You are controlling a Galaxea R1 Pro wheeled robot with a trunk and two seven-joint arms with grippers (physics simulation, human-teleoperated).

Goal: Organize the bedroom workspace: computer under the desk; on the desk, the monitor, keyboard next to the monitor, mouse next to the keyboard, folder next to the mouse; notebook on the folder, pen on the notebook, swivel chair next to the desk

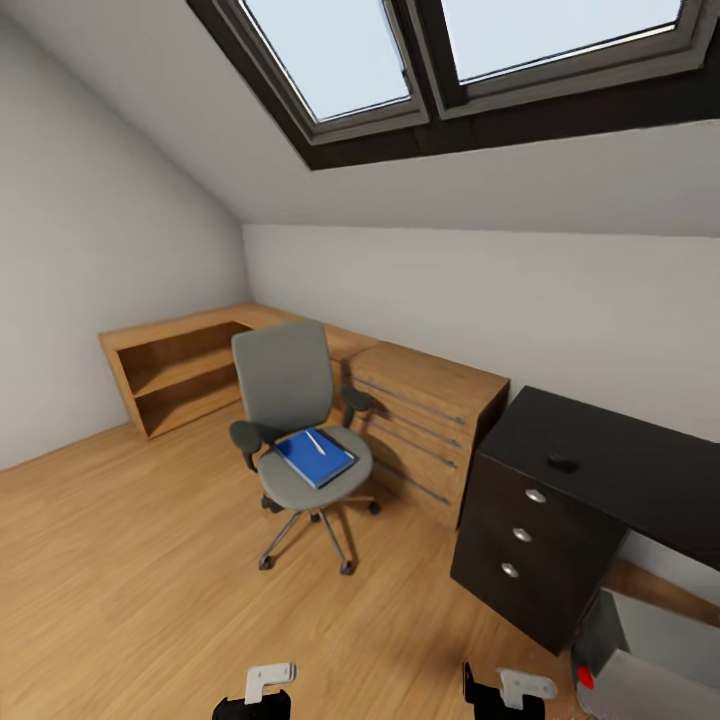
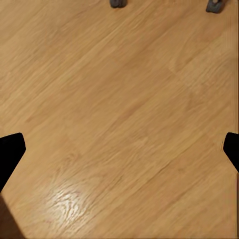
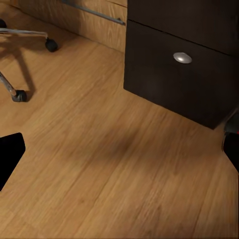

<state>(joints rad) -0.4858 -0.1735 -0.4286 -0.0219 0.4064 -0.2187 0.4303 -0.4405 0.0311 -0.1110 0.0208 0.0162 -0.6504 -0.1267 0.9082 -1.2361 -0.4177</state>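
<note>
Both pincers, the left gripper [image 1: 268, 690] and the right gripper [image 1: 512, 690], hang low at six o'clock in the head view, empty; in each wrist view the dark fingertips [image 2: 11, 152] sit at opposite edges over bare light-oak plank floor [image 2: 119, 109], so the jaws stand wide apart.

At about seven o'clock from centre, well ahead of the robot, the grey padded swivel chair on a five-star castor base [image 1: 290, 400] faces the room, carrying a flat blue folder [image 1: 314, 457] on its seat with a slim pale pen [image 1: 316, 442] lying across it; whether a notebook lies between them cannot be told.

At four o'clock stands the black three-drawer desk [image 1: 620, 470], a small black mouse [image 1: 563, 463] on its top, with a grey computer case with a red button [image 1: 640, 660] beside it at five o'clock.

Judged from here, the folder should be light, thin and somewhat floppy, best pinched at an overhanging edge near the seat's front; the pen looks slick and liable to roll off, so it likely wants lifting first.
</note>
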